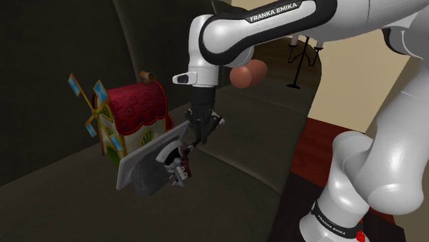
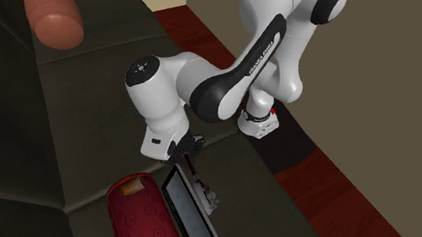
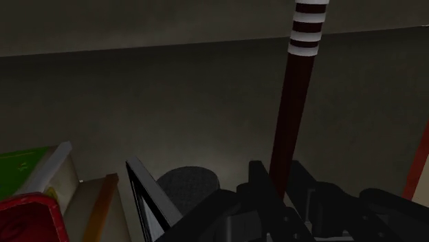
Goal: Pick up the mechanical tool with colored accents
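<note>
The tool point(image 1: 184, 157) is a thin dark red rod with white stripes and a small white and red end. It hangs slanted from my gripper point(image 1: 198, 133), just above the dark sofa seat point(image 1: 227, 179). In the wrist view the rod point(image 3: 294, 110) runs away from between my black fingers, and the gripper point(image 3: 278, 196) is shut on its near part. The second exterior view has the gripper point(image 2: 194, 155) pointing down at the seat, with the tool's end point(image 2: 207, 195) beside a grey slab.
A grey flat slab point(image 1: 141, 159) leans right beside the tool, with a dark round thing point(image 1: 148, 180) under it. Behind stands a toy windmill house point(image 1: 134, 110) with a red roof. A pink bolster point(image 1: 247, 74) lies further along the sofa. The sofa back point(image 1: 55, 55) rises behind.
</note>
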